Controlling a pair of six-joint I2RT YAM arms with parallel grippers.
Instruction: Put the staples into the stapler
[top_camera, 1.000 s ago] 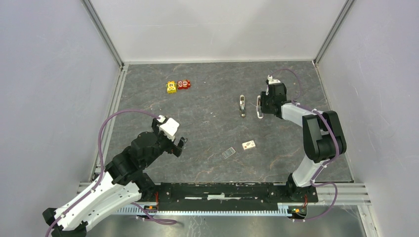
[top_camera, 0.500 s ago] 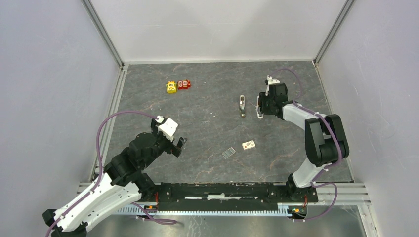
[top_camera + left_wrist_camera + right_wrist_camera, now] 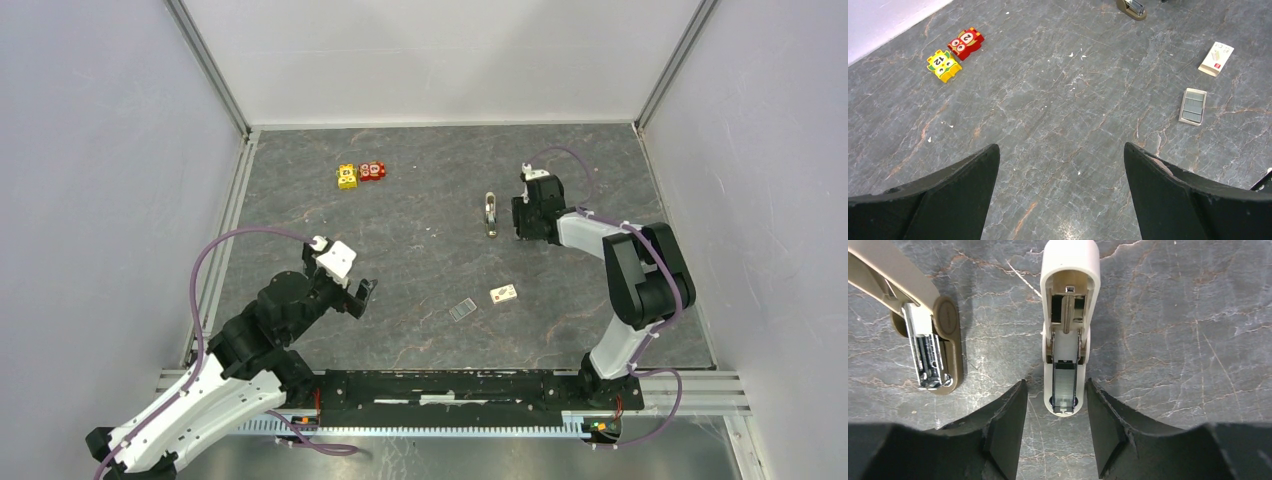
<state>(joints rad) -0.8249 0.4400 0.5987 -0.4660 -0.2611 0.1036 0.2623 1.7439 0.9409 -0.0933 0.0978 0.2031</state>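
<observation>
Moved: right gripper [image 3: 1055, 389] slid toward the robot, over the tiny cream-white plastic mini stapler [image 3: 1068, 315].
Stapler: open, upper centre of right wrist view, long axis straight away from that gripper.
Right gripper: released, straddling its near end.
Left gripper [image 3: 1061, 147]: released, lower left, well apart.

R gripper [image 3: 1055, 390] straddles white stapler [image 3: 1069, 315], slim gaps both sides. Tan stapler [image 3: 933, 340] just beside one finger, crowds that side. L gripper [image 3: 1062, 150] spread wide, floor [image 3: 1058, 100] between fingers free; small box [image 3: 1215, 59] well off.
</observation>
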